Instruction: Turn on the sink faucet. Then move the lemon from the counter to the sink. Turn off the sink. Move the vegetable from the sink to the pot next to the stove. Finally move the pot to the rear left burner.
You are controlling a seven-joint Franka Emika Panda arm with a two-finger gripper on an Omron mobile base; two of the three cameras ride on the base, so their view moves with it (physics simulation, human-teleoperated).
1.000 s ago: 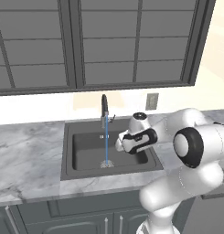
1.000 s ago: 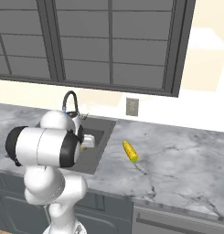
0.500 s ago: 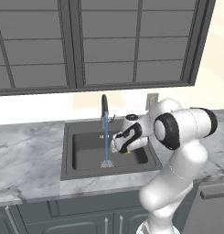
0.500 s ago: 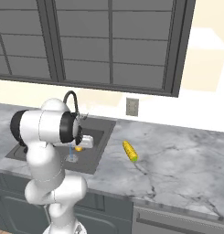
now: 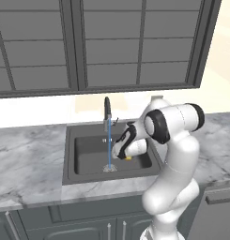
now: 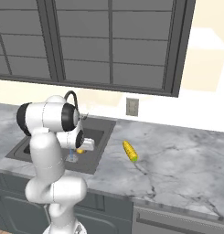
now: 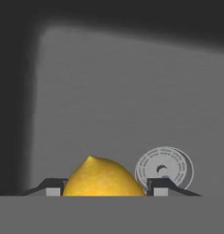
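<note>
My gripper (image 5: 124, 156) is shut on the lemon (image 5: 129, 158), a small yellow oval, low inside the sink (image 5: 68, 177), right of the middle. In the hand view the lemon (image 7: 102, 179) sits between my two finger tips, with the dark sink floor (image 7: 122, 100) and the round metal drain (image 7: 164, 167) beyond it. The right base view shows the lemon (image 6: 79, 150) at my gripper (image 6: 81, 149) over the basin (image 6: 100, 158). The sink faucet (image 5: 107, 110) stands behind the basin with a blue stream of water (image 5: 110, 150) falling to the drain. The vegetable, the pot and the stove are out of view.
A yellow corn cob (image 6: 130, 151) lies on the marble counter (image 6: 177, 164) right of the sink. A wall socket (image 6: 132, 107) sits behind it. Dark upper cabinets (image 5: 111, 42) hang above. An appliance front with a handle (image 6: 177, 221) is at the lower right.
My arm has swung and carried the lemon left and down, from the sink's right side into the basin. The grip on the lemon has held and the water keeps running.
</note>
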